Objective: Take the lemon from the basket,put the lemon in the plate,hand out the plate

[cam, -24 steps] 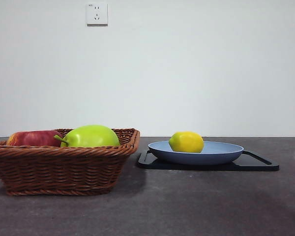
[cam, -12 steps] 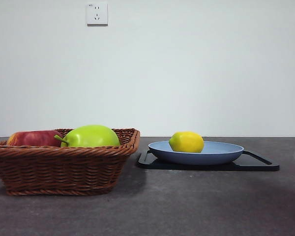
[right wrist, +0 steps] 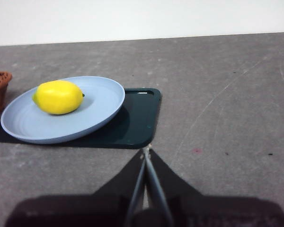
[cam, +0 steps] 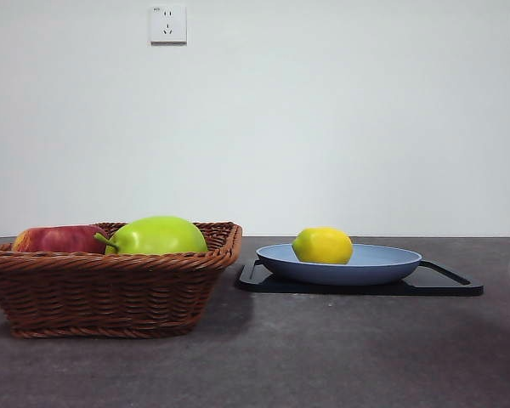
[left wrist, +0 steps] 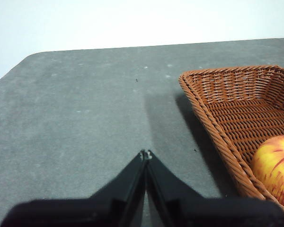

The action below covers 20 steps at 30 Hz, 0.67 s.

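The yellow lemon [cam: 322, 246] lies in the light-blue plate [cam: 391, 265], toward the plate's basket side; both also show in the right wrist view, lemon [right wrist: 58, 97] and plate [right wrist: 102, 104]. The brown wicker basket [cam: 110, 289] stands to the left of the plate and also shows in the left wrist view [left wrist: 236, 109]. My right gripper [right wrist: 146, 150] is shut and empty, over the table short of the plate. My left gripper [left wrist: 145, 153] is shut and empty, over the table beside the basket. Neither gripper shows in the front view.
The plate rests on a flat black tray [cam: 446, 285], also in the right wrist view [right wrist: 135, 120]. A green pear [cam: 157, 235] and a red apple [cam: 55, 239] lie in the basket; the red apple shows in the left wrist view [left wrist: 274, 165].
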### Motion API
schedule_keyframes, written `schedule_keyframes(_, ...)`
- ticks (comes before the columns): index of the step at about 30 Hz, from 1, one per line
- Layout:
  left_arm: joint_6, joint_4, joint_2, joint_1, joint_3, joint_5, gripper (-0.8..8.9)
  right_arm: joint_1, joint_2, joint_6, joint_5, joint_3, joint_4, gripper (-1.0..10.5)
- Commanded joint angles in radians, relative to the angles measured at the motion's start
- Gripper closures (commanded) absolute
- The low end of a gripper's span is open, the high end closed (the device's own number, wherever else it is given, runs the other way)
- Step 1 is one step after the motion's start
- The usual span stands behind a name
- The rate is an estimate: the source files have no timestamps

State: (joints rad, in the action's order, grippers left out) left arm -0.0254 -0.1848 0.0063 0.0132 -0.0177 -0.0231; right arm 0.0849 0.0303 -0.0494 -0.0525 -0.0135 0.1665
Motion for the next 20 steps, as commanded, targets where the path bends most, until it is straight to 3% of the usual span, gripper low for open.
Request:
schedule_keyframes(1, 0.006, 0.002, -0.002, -0.002, 0.006, -0.006, 8.05, 0.0, -0.004, -0.094, 0.0, 0.005, 0.011, 9.4)
schedule_keyframes(20, 0.006, 0.002, -0.002, -0.002, 0.006, -0.006, 8.05, 0.0, -0.004, -0.092, 0.006, 0.005, 0.01, 9.4)
